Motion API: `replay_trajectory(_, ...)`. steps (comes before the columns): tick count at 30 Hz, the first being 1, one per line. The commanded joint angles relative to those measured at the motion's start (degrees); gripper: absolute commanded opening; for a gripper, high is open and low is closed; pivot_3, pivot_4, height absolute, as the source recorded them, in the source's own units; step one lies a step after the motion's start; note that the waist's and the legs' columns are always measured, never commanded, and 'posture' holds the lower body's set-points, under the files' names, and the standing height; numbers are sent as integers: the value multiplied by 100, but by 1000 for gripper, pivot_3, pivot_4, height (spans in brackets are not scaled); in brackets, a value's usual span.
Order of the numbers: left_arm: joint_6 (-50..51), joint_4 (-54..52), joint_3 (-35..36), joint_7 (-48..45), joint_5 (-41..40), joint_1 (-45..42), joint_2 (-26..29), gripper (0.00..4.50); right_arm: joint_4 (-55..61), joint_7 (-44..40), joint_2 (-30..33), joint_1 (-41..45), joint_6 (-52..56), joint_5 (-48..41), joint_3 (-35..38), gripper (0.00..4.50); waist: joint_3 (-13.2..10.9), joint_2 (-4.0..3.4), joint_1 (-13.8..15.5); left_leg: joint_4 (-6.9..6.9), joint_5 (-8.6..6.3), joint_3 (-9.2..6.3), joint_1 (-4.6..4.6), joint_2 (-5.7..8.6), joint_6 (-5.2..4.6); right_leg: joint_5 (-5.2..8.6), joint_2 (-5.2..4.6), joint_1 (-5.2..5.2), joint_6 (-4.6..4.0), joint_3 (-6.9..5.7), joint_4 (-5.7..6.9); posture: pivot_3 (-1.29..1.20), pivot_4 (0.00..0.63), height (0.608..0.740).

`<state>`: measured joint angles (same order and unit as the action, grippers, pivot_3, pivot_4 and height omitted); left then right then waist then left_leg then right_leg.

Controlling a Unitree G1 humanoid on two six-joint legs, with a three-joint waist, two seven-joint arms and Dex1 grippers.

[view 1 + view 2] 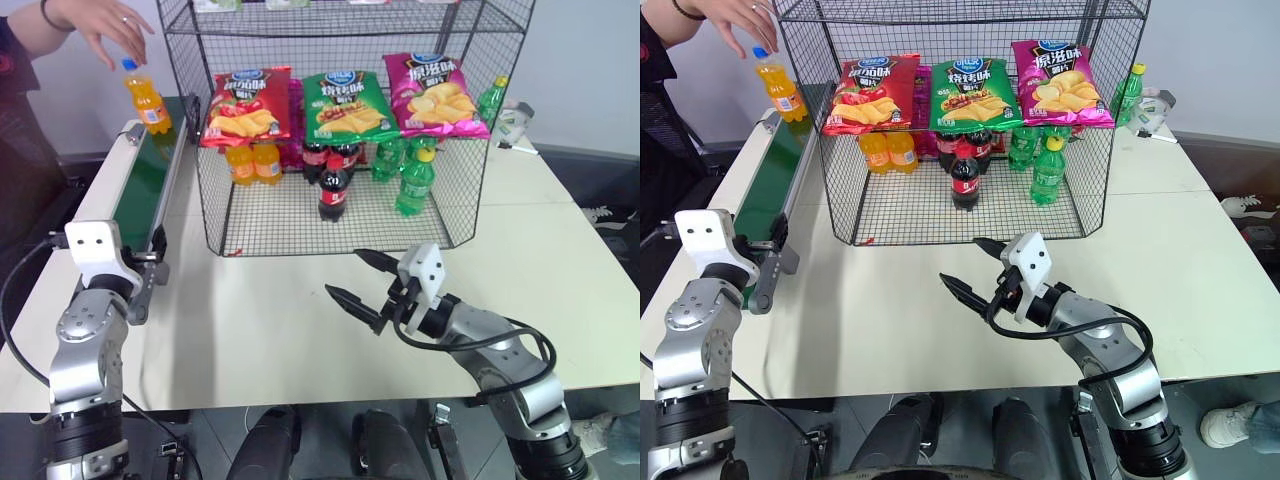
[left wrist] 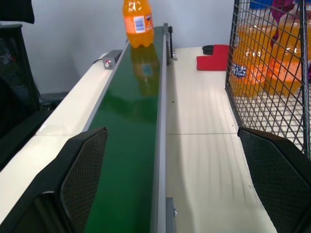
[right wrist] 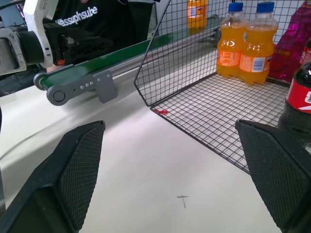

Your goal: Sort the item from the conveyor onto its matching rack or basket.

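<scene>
Left gripper (image 2: 170,179): spread wide, empty, at conveyor (image 1: 140,185) near end. Right gripper (image 1: 360,278): also agape, empty. Bottle (image 1: 147,97): far end, upright (person's hand (image 1: 105,25) above). Pickup and rack (image 1: 460,215) placement pending.

White lettering reading roughly "Vassuphsube" stands on a person's black shirt (image 3: 80,14); the crisp-bag print cannot be read.

Bright, even indoor light. Soft shadows on the white table (image 1: 300,330). Green conveyor (image 2: 131,145) belt glossy, mirroring the orange bottle (image 2: 137,23) at 12 o'clock. Near fingers (image 2: 82,179) slightly soft.
</scene>
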<state>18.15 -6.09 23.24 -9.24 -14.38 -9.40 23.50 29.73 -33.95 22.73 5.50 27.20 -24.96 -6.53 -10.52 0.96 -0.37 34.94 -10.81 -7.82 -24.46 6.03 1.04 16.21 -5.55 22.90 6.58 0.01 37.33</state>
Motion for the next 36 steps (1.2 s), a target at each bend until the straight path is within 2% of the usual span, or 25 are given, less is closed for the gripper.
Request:
replay_trajectory(1, -256, 40, 161, 250, 173, -128, 75, 4450, 180, 11, -48, 43, -109, -11, -33, 4500, 0, 0, 0, 0, 0, 0, 0, 0, 0, 0, 0, 0, 0, 0, 0, 0, 150, 740)
replay_trajectory(10, -547, 201, 477, 743, 281, -93, 58, 4450, 106, -54, -61, 141, -132, -21, -56, 4500, 0, 0, 2, 0, 0, 0, 0, 0, 0, 0, 0, 1, 1, 0, 0, 0, 150, 740)
replay_trajectory(36, -709, 455, 383, 684, 170, -108, 66, 4450, 134, 121, -155, 374, 20, -28, -199, 4500, 0, 1, 104, 6, 0, 0, 0, 0, 0, -1, 1, 0, 0, -1, 1, 0, 150, 740)
